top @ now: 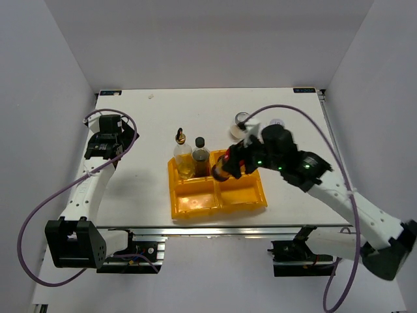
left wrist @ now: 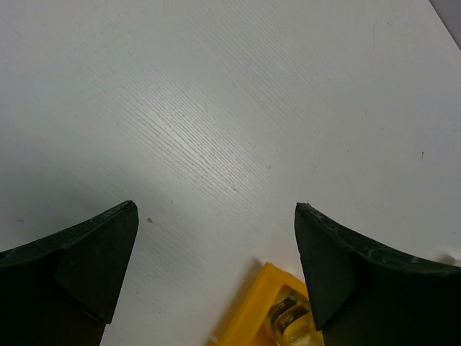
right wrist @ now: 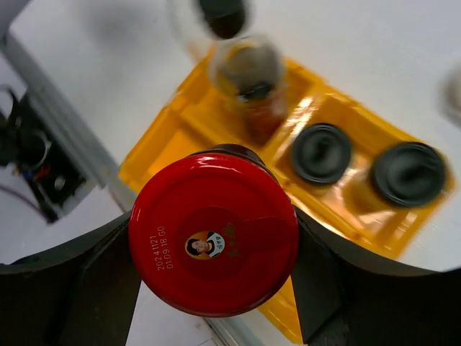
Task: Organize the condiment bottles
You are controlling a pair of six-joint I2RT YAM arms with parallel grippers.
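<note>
The left claw (left wrist: 216, 238) hangs over bare bench (left wrist: 216, 108) at the left side. Its fingers (left wrist: 86, 259) stand wide apart with nothing between them, and a corner of the yellow tray (left wrist: 252, 317) shows just beyond.

On the right side, the right claw (right wrist: 216, 285) is clamped on the red-lidded jar (right wrist: 214, 231), one finger pressed to each side below the lid. The jar hangs tilted over the right half of the tray. It does not touch the tray.

In the tray's far left compartment the gold-topped bottle (top: 182, 160) and the dark black-capped bottle (top: 200, 156) stand upright, just beside each other. From the right wrist I see two black-lidded shakers (right wrist: 320, 153) (right wrist: 408, 173) side by side in a compartment behind the jar.

Farther back, beyond the tray, a clear jar (top: 240, 120) and a pale-lidded jar (top: 276, 122) stand on the bench, near each other and partly behind the right arm.
</note>
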